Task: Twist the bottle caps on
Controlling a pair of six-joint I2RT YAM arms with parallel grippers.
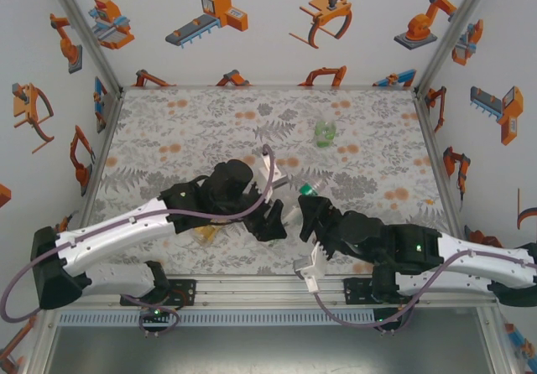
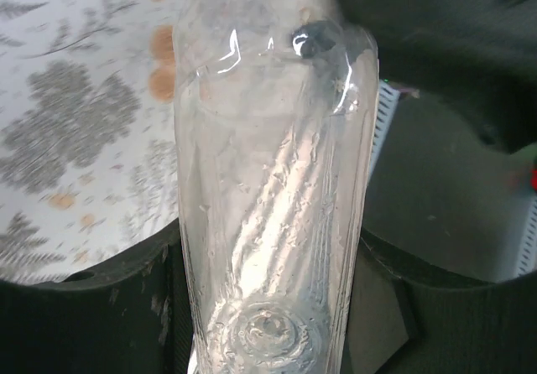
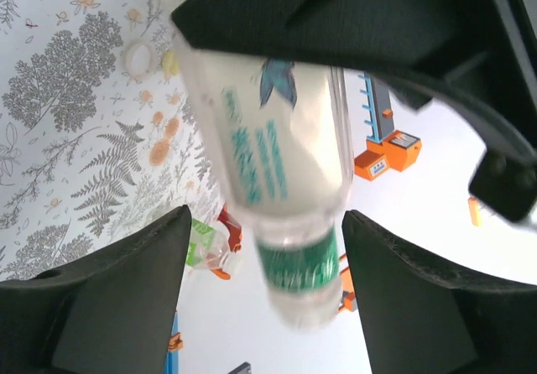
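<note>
My left gripper [image 1: 273, 219] is shut on the clear bottle [image 2: 268, 181] and holds it off the table, its base toward the left wrist camera. In the right wrist view the white label and green neck [image 3: 298, 261] of this bottle hang between the fingers [image 3: 109, 298] of my right gripper [image 3: 260, 290], which is open with a gap on each side. The mouth end is blurred. Two caps lie on the patterned table, a whitish one [image 3: 138, 55] and a pale yellow one [image 3: 170, 64]. The orange-yellow bottle [image 1: 205, 234] lies under the left arm. The squat green bottle [image 1: 325, 132] stands far back.
The flower-and-fern printed table [image 1: 168, 139] is walled by white panels with orange robot prints [image 1: 210, 13]. Both arms meet near the front middle, close to the metal rail [image 1: 252, 294] at the near edge.
</note>
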